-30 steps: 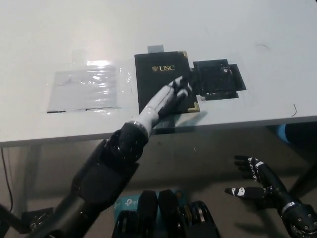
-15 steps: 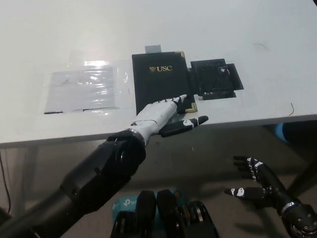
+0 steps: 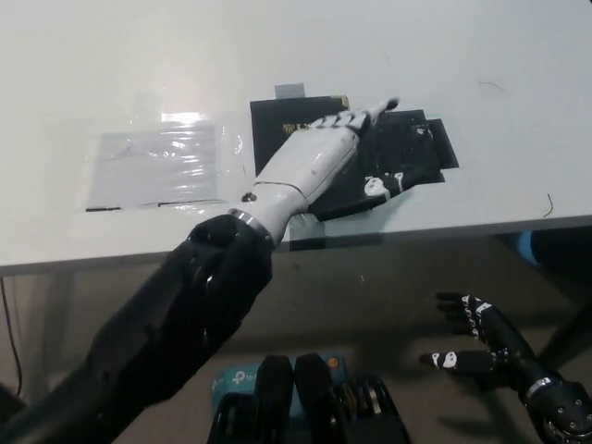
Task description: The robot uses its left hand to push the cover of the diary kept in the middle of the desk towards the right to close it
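Note:
A black diary with gold lettering lies shut in the middle of the white desk, mostly hidden by my arm. My white left hand is over it, open, fingers spread and stretched toward the far right, above the cover. My black right hand hangs below the desk edge at the lower right, open and holding nothing.
A black square pad lies right of the diary. A clear plastic sheet lies left of it. A small grey tape piece sits behind the diary. The desk's front edge runs just below my left wrist.
My left hand has risen from the diary's near corner and moved forward over the cover, fingers now reaching the far right. The diary stays shut. The right hand has not moved.

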### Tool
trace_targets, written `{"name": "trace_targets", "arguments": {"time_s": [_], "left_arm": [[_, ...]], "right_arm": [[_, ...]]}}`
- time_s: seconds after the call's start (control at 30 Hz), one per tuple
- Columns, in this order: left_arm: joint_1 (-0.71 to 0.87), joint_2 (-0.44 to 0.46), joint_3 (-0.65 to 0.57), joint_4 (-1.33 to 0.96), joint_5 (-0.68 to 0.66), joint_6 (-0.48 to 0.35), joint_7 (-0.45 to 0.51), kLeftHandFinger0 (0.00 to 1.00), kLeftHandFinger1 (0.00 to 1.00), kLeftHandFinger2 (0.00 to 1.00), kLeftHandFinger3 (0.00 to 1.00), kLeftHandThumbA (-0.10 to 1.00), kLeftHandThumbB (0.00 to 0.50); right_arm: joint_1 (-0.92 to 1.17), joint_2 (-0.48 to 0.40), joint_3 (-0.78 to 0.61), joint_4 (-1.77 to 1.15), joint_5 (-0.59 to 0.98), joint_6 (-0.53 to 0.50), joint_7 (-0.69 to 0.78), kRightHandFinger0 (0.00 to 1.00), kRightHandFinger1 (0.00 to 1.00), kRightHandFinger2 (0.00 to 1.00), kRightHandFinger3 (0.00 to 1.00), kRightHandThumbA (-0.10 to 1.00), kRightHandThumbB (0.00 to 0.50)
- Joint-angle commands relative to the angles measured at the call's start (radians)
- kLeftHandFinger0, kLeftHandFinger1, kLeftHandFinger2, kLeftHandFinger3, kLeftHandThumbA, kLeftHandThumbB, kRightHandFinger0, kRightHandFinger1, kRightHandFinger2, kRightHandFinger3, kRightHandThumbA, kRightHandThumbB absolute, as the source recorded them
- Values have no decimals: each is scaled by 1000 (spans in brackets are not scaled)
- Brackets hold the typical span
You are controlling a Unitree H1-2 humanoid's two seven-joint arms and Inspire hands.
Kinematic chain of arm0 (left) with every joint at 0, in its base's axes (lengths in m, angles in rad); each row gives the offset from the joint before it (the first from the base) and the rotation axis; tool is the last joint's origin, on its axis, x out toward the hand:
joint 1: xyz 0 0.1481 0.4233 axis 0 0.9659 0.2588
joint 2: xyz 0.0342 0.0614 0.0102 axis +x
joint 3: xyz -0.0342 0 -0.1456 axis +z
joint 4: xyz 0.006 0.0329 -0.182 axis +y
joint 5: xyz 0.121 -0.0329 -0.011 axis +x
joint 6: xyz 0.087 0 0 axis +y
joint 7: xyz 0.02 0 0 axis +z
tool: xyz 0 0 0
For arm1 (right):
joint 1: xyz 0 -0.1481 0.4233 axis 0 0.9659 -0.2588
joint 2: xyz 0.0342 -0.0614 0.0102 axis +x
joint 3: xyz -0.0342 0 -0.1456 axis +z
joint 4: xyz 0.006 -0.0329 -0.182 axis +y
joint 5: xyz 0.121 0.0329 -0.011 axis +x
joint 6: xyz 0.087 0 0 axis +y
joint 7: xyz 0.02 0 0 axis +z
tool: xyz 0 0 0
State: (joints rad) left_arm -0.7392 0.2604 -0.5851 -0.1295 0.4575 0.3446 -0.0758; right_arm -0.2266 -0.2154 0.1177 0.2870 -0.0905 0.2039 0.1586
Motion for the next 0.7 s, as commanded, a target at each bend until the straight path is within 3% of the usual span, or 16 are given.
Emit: {"name": "trace_targets", "arguments": {"time_s": [0.0,0.03,0.13,0.17,0.27,0.3,0.37,0.4,0.53,0.57,0.67], "left_arm": [[77,-26,196,-383,-140,58,-31,1000,1000,1000,1000,1000,306],[99,-34,218,-411,-168,53,-23,1000,1000,1000,1000,1000,299],[254,-47,333,-541,-278,55,14,1000,1000,1000,1000,1000,338],[288,-43,353,-555,-289,39,18,1000,1000,1000,1000,1000,287],[395,-49,429,-591,-346,27,25,1000,1000,1000,1000,1000,277],[515,-36,483,-592,-404,-43,40,1000,1000,1000,1000,1000,243],[605,-44,528,-593,-381,-39,49,1000,1000,1000,1000,1000,308],[640,-46,548,-586,-385,-52,47,1000,1000,1000,1000,1000,314],[783,-46,633,-521,-440,-146,22,1000,1000,1000,1000,1000,320],[806,-47,646,-506,-443,-169,21,1000,1000,1000,1000,1000,301],[883,-40,690,-416,-474,-292,5,1000,1000,1000,1000,1000,297]], "right_arm": [[-16,-19,-25,-27,5,-2,-2,800,856,829,829,1000,468],[-15,-21,-26,-29,7,-1,1,799,858,831,831,1000,472],[-13,-23,-27,-31,5,-3,-2,792,856,831,842,1000,471],[-12,-24,-27,-31,5,-3,-2,792,855,829,842,1000,470],[-11,-25,-31,-37,8,8,-1,814,861,834,843,1000,458],[-9,-28,-29,-39,3,-1,-1,831,874,847,858,1000,449],[-16,-27,-32,-31,1,-2,-5,825,870,846,858,1000,461],[-18,-29,-31,-30,-2,-4,-6,824,866,841,855,1000,457],[-32,-28,-34,-9,-1,-25,-3,818,865,837,852,1000,456],[-33,-26,-37,-8,2,-22,-3,821,867,836,845,1000,465],[-32,-18,-44,-5,5,-18,-7,827,870,833,831,1000,474]]}}
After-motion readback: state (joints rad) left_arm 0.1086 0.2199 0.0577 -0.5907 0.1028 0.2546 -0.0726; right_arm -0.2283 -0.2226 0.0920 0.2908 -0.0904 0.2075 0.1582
